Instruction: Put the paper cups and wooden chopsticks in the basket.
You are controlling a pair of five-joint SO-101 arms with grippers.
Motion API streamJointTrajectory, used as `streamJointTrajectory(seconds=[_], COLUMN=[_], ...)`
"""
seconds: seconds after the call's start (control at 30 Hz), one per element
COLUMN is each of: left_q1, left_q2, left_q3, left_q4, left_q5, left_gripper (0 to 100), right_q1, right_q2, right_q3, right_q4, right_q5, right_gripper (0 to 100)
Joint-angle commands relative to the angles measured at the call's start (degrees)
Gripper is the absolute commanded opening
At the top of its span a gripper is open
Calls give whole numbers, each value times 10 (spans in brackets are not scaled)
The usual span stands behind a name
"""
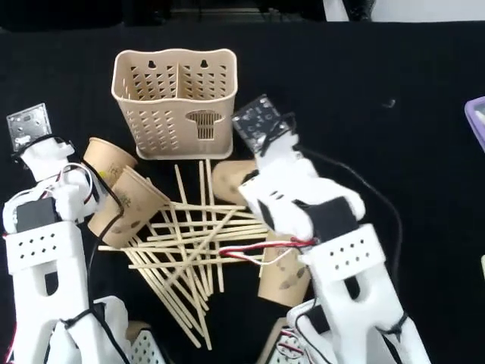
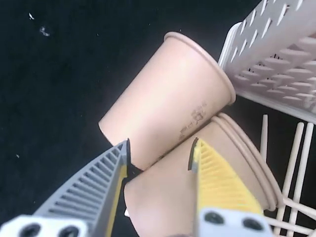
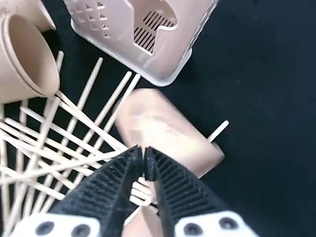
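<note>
Beige plastic, your basket [image 1: 174,102] stands at the far middle of the black counter [image 1: 424,91]. Wooden chopsticks [image 1: 186,243] lie scattered just near of it. Your left jaws hang open and empty over a stacked cup pair [image 2: 163,195] that touches a single cup [image 2: 168,111] at the left. Your right jaws are closed on nothing, above a tipped cup [image 3: 163,131] beside the basket's right corner.

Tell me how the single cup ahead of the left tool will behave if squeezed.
The paper cup lies on its side and tapers, so a nudge would probably roll it in a curve. Its paper wall will likely dent under a hard squeeze. It rests against the stacked cups, which may shift with it.
</note>
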Motion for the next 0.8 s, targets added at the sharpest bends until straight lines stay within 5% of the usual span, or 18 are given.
streamJointTrajectory(seconds=[0.0, 0.2, 0.4, 0.77], left_q1=[-5, -5, -5, -5], left_q2=[-17, -16, -17, -14], left_q3=[-7, -7, -7, -7], left_q4=[-13, -13, -13, -12], left_q5=[4, 4, 4, 4], left_gripper=[220, 220, 220, 220], right_q1=[6, 30, 144, 229], right_q2=[28, 87, 73, 347], right_q3=[-10, -58, -216, -226], right_q4=[-33, -5, 146, -178], right_q5=[7, 4, -142, -258], right_gripper=[11, 67, 183, 299])
